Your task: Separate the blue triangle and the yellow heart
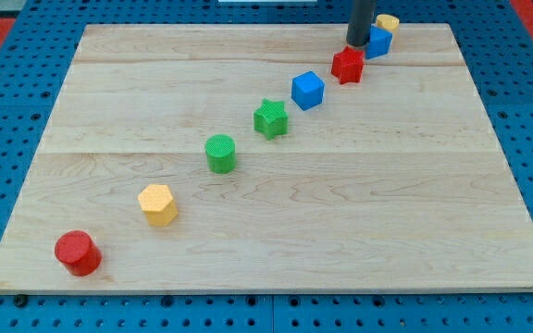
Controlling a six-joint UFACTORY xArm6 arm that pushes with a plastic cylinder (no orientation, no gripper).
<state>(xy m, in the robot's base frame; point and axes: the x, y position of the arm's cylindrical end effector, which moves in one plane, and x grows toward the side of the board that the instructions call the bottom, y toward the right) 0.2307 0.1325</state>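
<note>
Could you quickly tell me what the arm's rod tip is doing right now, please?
My tip: no gripper, holding nothing; it stands against the blue triangle, with the yellow heart just behind and the red block just below.

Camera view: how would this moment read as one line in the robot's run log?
my tip at view's top, touching blue triangle block | yellow heart block against triangle, not yet separated | red star block just below tip

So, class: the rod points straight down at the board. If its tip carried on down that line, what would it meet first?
My tip already sits at the wooden board, so it would meet that first. The blue triangle appears to touch it on the view's right; the red block lies just below.
</note>
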